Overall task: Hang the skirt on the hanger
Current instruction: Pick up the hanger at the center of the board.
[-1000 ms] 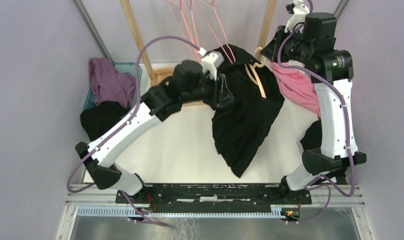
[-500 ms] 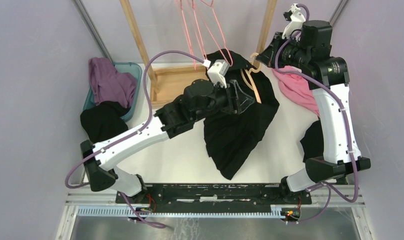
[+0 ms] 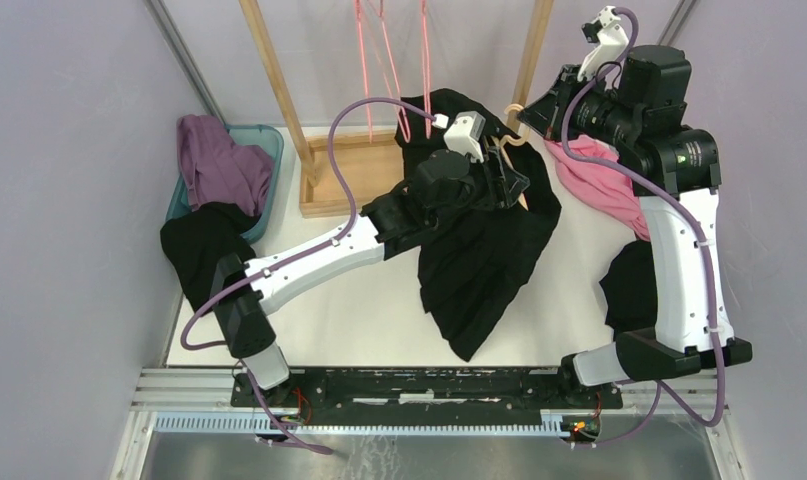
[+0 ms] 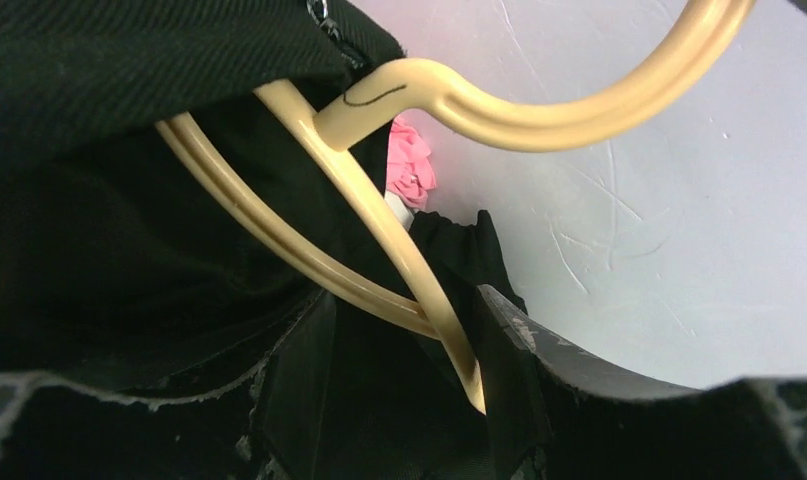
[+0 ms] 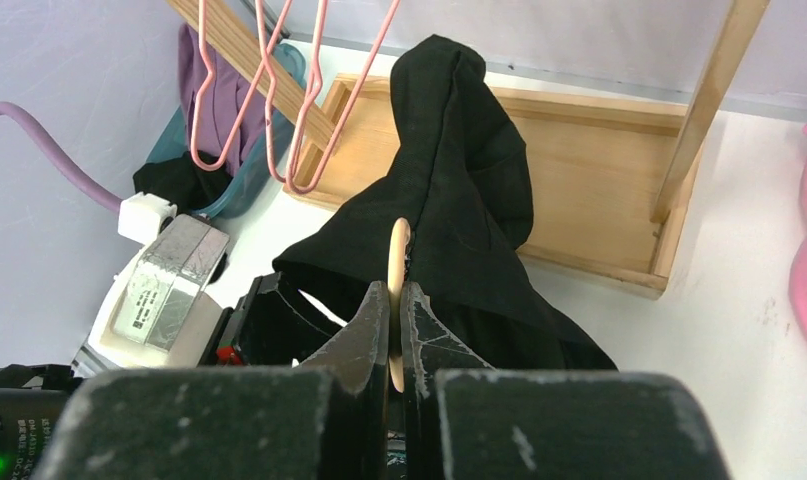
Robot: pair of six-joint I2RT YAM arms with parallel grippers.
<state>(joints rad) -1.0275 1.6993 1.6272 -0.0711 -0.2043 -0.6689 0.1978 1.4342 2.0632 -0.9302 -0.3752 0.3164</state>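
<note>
The black pleated skirt (image 3: 489, 250) hangs from the pale beige hanger (image 3: 516, 110) and trails down over the white table. My right gripper (image 3: 535, 108) is shut on the hanger's hook, whose thin edge shows between my jaws in the right wrist view (image 5: 397, 296). My left gripper (image 3: 512, 183) is at the skirt's waist by the hanger arm. In the left wrist view its jaws (image 4: 404, 300) stand apart, with the hanger (image 4: 539, 110) arm and black skirt fabric (image 4: 129, 60) between them. The skirt's top (image 5: 459, 170) drapes over the hanger (image 5: 399, 245).
A wooden rack with a tray base (image 3: 349, 175) stands at the back, with thin pink wire hangers (image 3: 389, 60) on it. A teal bin with a purple garment (image 3: 219, 160) and a black garment (image 3: 199, 245) are left. A pink garment (image 3: 599, 185) and another black garment (image 3: 629, 285) lie right.
My left arm has stretched to the right and farther back, up to the hanger. The skirt's top has shifted with it. My right gripper has kept hold of the hook.
</note>
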